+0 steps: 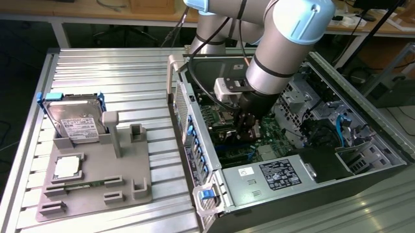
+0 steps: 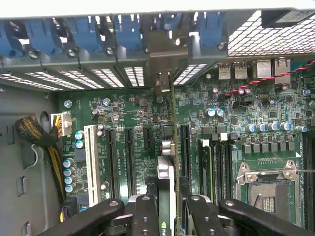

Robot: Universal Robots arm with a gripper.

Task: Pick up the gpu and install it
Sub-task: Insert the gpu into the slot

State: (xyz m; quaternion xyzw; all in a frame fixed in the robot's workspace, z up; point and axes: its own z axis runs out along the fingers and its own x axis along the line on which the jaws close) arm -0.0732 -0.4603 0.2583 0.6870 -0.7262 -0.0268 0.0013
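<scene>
My gripper [image 1: 245, 127] is down inside the open computer case [image 1: 279, 174], above the green motherboard [image 2: 123, 123]. It is shut on the gpu [image 2: 166, 172], which I see edge-on between the two black fingers [image 2: 145, 216]. The card stands upright over the long expansion slots [image 2: 129, 157], and its silver end bracket [image 2: 162, 59] reaches up to the rear slot openings next to the blue latches [image 2: 88, 29]. Whether the card's lower edge sits in a slot is hidden by the card itself. In the exterior view the gpu [image 1: 255, 130] shows as a small pale strip under the wrist.
A grey fixture tray [image 1: 129, 170] lies at the exterior view's left, holding the silver hard drive [image 1: 75, 119], a square chip [image 1: 67, 167] and a narrow memory stick [image 1: 81, 186]. Case walls, the drive cage [image 1: 311, 97], cables [image 2: 37, 132] and the CPU socket [image 2: 268, 189] crowd the gripper.
</scene>
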